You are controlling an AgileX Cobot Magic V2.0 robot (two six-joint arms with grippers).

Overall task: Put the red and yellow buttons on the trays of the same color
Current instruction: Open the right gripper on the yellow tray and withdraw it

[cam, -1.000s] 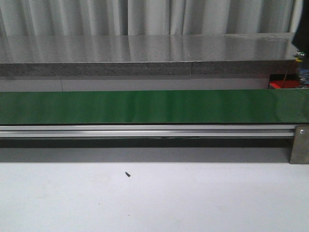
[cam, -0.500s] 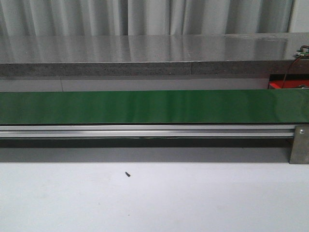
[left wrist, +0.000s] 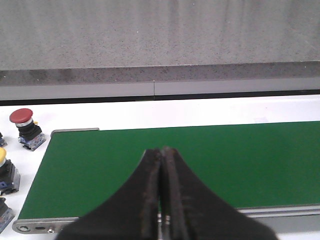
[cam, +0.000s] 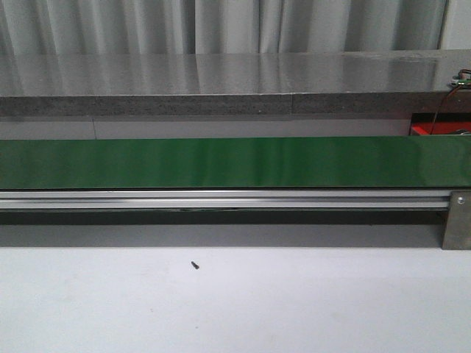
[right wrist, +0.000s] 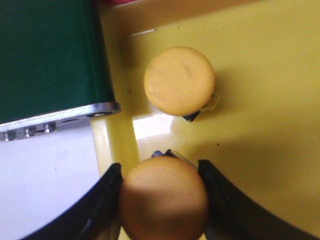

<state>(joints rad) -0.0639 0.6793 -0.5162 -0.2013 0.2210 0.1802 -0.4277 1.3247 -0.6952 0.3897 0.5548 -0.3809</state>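
Left wrist view: the left gripper (left wrist: 161, 200), its fingers pressed together with nothing between them, hangs over the green conveyor belt (left wrist: 200, 165), while a red button (left wrist: 25, 127) and a yellow button (left wrist: 5, 170) stand just beside the belt's end. Right wrist view: the right gripper (right wrist: 162, 200) clamps a second yellow button (right wrist: 163, 202) above the yellow tray (right wrist: 260, 75), near a third yellow button (right wrist: 179, 80) resting in that tray.

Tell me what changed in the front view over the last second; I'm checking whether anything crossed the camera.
A dark shape with bluish parts at the far right edge, above the red patch, has gone from view; what it was cannot be told. The green belt, the metal rail and the black speck on the white table stayed put.
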